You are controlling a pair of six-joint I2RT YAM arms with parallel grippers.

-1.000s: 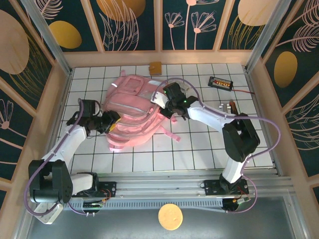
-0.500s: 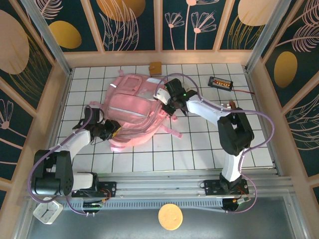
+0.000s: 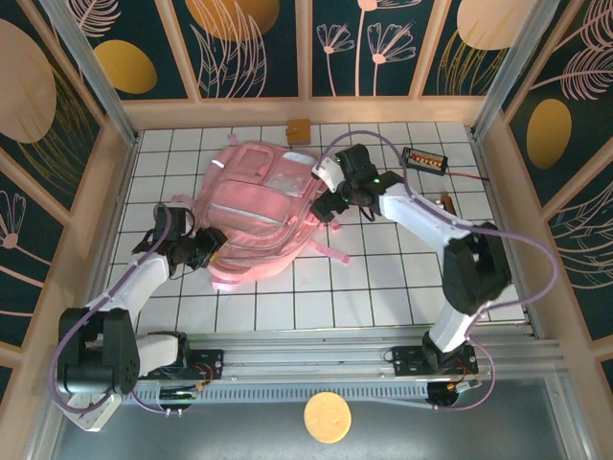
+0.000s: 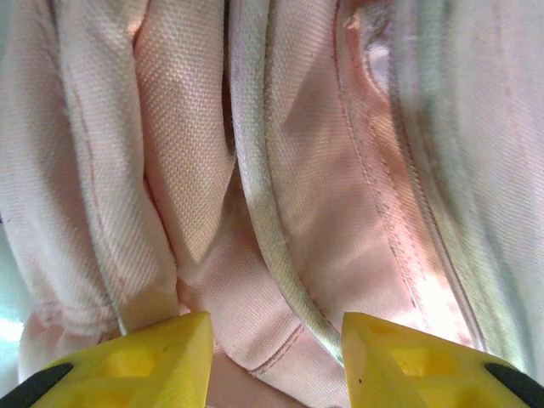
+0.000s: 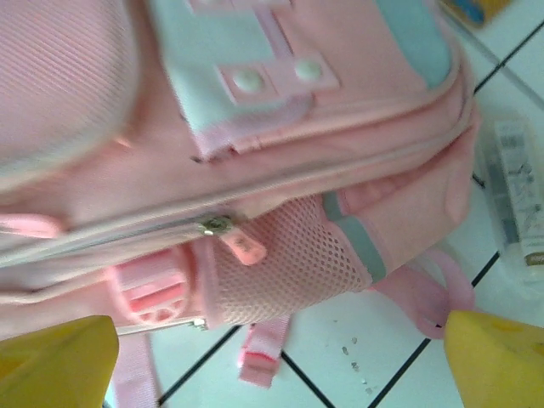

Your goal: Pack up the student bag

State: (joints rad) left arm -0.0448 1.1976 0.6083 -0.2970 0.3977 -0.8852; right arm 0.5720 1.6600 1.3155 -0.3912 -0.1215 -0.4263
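Two claws flank the student bag (image 3: pixel 251 206), which lies flat on the white tiled surface (image 3: pixel 383 287), left of centre and toward the far side. At its near-left edge the left claw (image 3: pixel 204 249) noses into the pink fabric. Its yellow fingers (image 4: pixel 127 357) stand apart, with folds and a piped seam just ahead of them and nothing clamped. On the bag's right side the right claw (image 3: pixel 329 203) hovers spread wide by a mesh side pocket (image 5: pixel 289 263) and a zip pull (image 5: pixel 245 246), holding nothing. Farther right a black device (image 3: pixel 424 158) rests on the tiles — well apart from the bag.
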